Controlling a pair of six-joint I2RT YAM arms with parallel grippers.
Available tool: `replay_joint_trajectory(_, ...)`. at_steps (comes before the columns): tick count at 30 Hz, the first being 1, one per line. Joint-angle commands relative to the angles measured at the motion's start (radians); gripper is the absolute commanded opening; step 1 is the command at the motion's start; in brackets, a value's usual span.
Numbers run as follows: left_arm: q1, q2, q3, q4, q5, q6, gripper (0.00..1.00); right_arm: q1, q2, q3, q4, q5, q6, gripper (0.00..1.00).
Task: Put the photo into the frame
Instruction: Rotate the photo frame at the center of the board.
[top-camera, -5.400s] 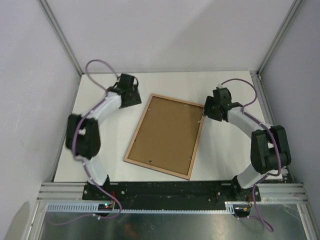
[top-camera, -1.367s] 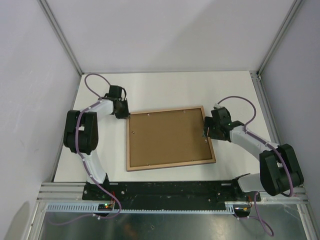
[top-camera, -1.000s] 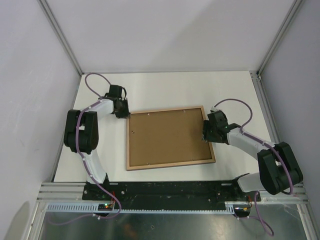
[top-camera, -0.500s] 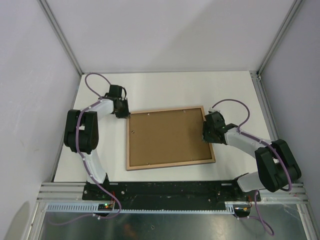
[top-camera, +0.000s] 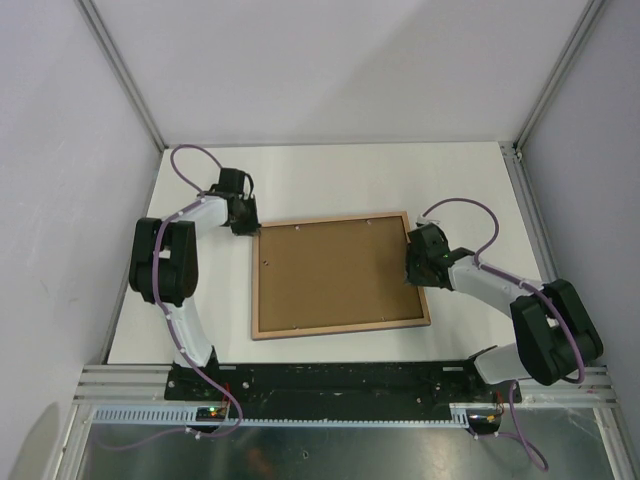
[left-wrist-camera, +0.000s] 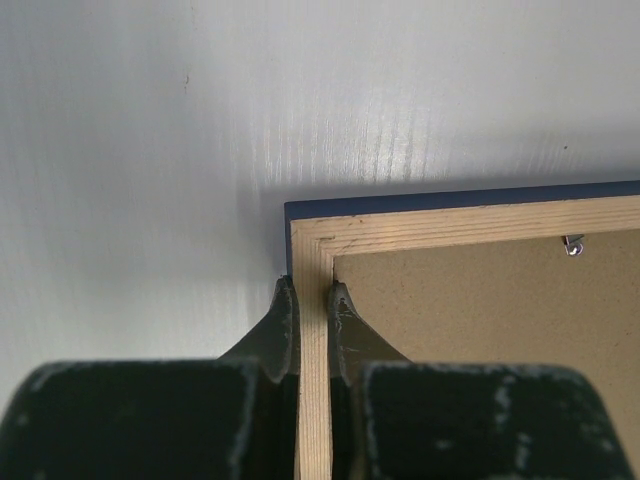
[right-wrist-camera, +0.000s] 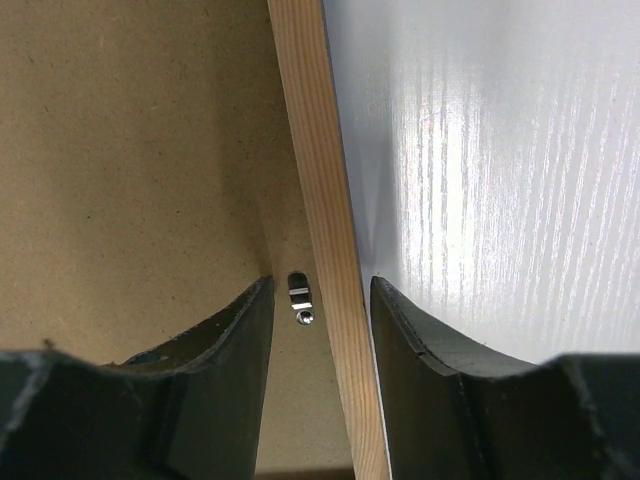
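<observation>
Top cam sits high up behind the arm bases and looks steeply down, so it takes in the whole white table (top-camera: 330, 180), both arms and the frame (top-camera: 340, 327) lying back-up.

Left wrist cam is really close in. It looks out along the left gripper (left-wrist-camera: 310, 300) at the frame's corner, with table beyond.

Right wrist cam is just as tight, peering between the right gripper (right-wrist-camera: 320, 285) fingers at the frame's rail and the brown backing board (right-wrist-camera: 130, 150).

Each wrist view shares only its bit of frame edge with the top cam, and the two look at opposite ends.
</observation>
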Motion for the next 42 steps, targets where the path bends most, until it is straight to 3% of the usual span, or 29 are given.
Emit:
replay_joint_trajectory(1,0.008,0.001,0.055,0.028,-0.035,0.0,0.0,0.004,-0.034,-0.016,-0.044,0.036,-0.001,0.48)
replay_joint_trajectory(13,0.007,0.009,0.076,0.02,-0.056,-0.008,0.0,0.002,-0.022,-0.025,-0.039,0.023,0.008,0.4)
replay_joint_trajectory(21,0.009,0.013,0.077,0.021,-0.046,-0.017,0.0,-0.006,-0.013,-0.025,-0.026,-0.006,0.013,0.12)
replay_joint_trajectory(26,0.008,0.015,0.077,0.021,-0.031,-0.021,0.0,-0.023,-0.011,-0.024,-0.019,-0.024,0.017,0.01)
replay_joint_trajectory(38,0.009,0.018,0.078,0.021,0.0,-0.029,0.01,-0.057,0.017,-0.009,0.021,-0.04,0.023,0.0)
replay_joint_trajectory(42,0.009,0.005,0.085,0.021,0.005,-0.023,0.16,-0.072,0.026,0.001,0.029,-0.041,0.021,0.0)
